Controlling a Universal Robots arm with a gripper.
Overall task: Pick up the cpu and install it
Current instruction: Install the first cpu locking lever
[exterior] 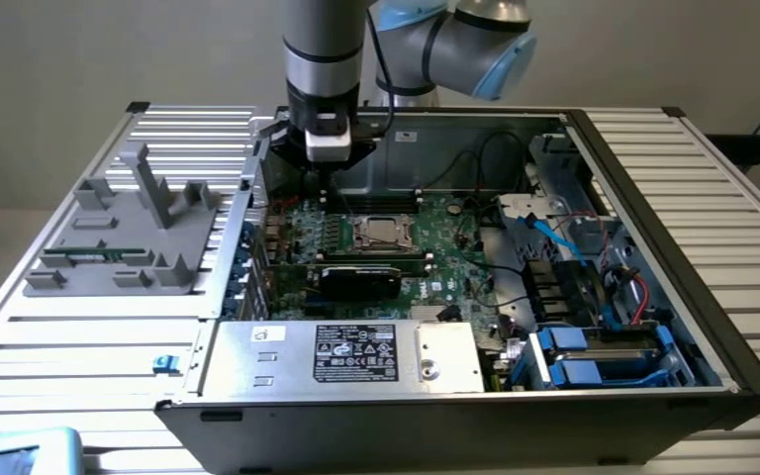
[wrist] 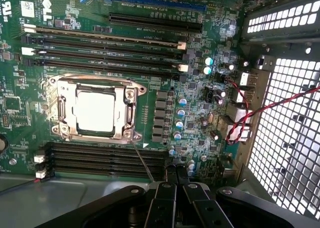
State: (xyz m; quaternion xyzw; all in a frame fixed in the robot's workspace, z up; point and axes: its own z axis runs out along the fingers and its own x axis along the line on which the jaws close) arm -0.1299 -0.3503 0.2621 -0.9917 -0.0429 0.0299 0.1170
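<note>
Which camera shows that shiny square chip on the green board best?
The wrist view: the cpu appears large, sitting inside its socket frame. The exterior view shows the cpu small, deep in the computer case.

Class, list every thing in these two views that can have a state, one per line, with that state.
cpu: lying flat inside the socket frame, not held.
socket frame: surrounding the cpu on the motherboard.
gripper: shut, holding nothing, above the motherboard.
computer case: side open, insides exposed.
memory slots: one holds a memory module, the others look empty.
</note>
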